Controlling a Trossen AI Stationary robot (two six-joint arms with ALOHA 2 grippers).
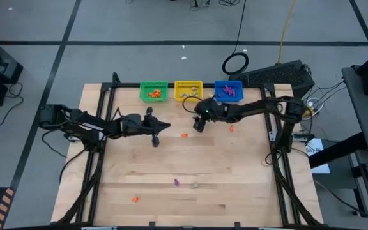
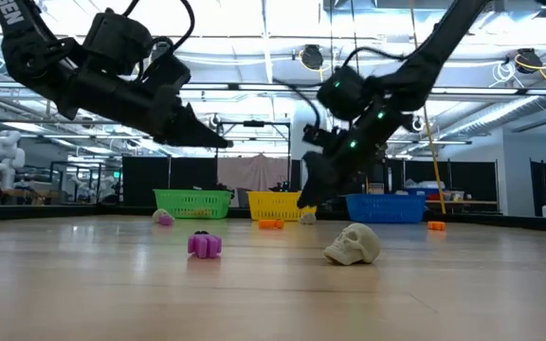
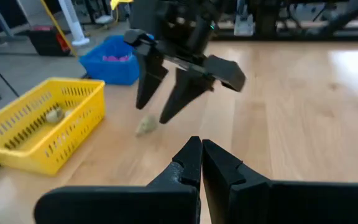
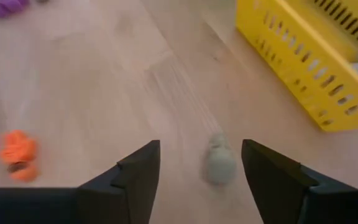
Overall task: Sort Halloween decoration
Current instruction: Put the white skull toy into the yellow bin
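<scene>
Yellow basket (image 4: 303,68) sits at one o'clock of your right gripper (image 4: 201,168), jaws apart over a pale trinket (image 4: 218,163) lying short of it; nudge it and it skids. Left gripper (image 3: 201,163) waits pinched together.

You have a wooden table (image 1: 235,185) carrying green (image 1: 153,90), yellow (image 1: 188,89) and blue (image 1: 228,90) baskets along its far edge; nearer than the yellow basket lie scattered trinkets (image 1: 184,135), including a skull (image 2: 353,243).

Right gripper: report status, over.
Right gripper open, pale trinket on the table between its fingers, short of yellow basket. Left gripper shut, empty, mid-table. Nothing blocking.
</scene>
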